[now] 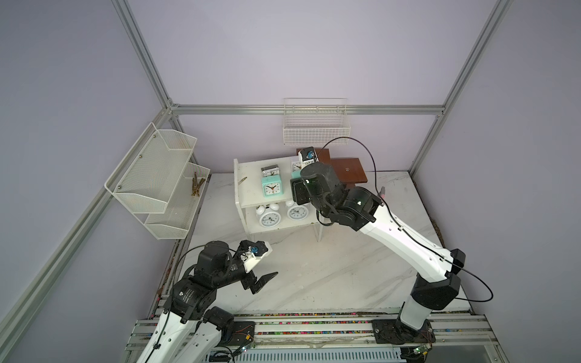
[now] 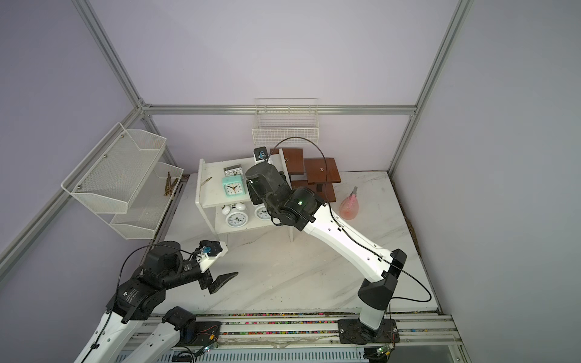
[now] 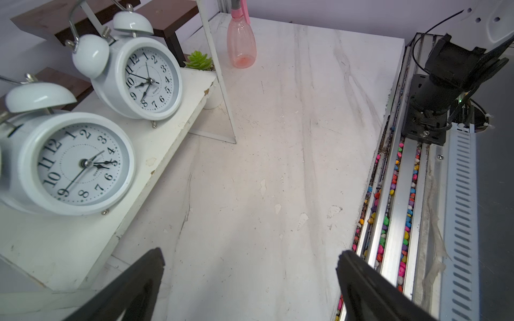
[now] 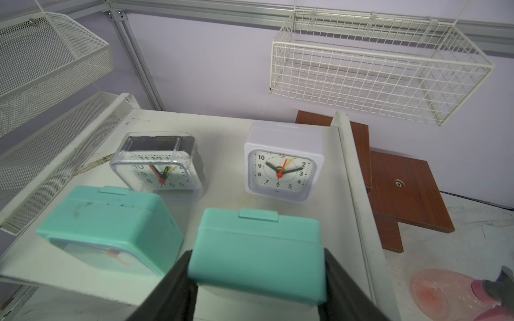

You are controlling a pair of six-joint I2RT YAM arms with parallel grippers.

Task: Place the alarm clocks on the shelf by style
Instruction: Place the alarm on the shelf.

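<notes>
Six alarm clocks are showing in all, and every one is sitting on or over the one shelf. Two round white twin-bell clocks, one and another, are standing side by side on the lower board, dials facing the front edge. Four square ones are occupying the upper board: one silver-grey clock with a clear casing, one white square clock, and two mint-green ones. The silver-grey and white ones are standing at the back, apart from each other, faces turned forward. The free mint-green clock is standing in front of the silver-grey one, dial also facing forward.

The gripped mint-green clock is sitting upright just beside its twin, at the front right of the upper board, top button pointing up and its width running straight across from finger to finger (its dial is turning away from the wrist camera, so it is hidden). The right gripper is clamping it by its two side walls; whether its base is touching the board I cannot tell.

The left gripper is hovering over the table in front of the shelf, jaws spread wide and holding nothing, well apart from every clock.
</notes>
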